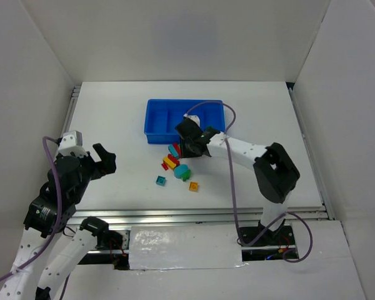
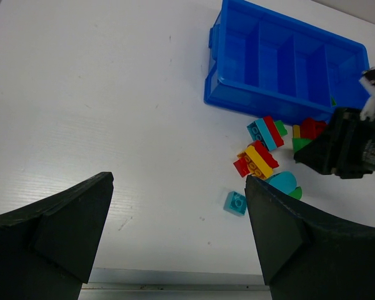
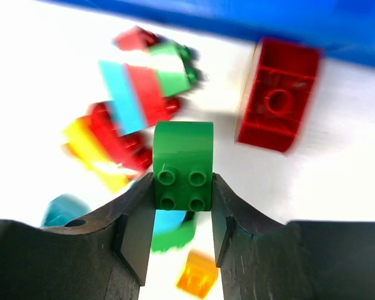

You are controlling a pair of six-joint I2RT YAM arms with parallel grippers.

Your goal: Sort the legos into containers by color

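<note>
My right gripper is shut on a green brick, held above the pile just in front of the blue tray. In the top view the right gripper hovers at the tray's near edge. Below it lie a red brick, a teal-red-green stack, red and yellow bricks and a yellow-orange square brick. The tray's compartments look empty but for a green piece in the right one. A small teal brick lies apart from the pile, and a round teal piece sits beside it. My left gripper is open and empty, over the table's left front.
White walls enclose the table on three sides. The table's near edge has a metal rail. The right arm's cable loops over the table's right half. A yellow brick lies nearest the front.
</note>
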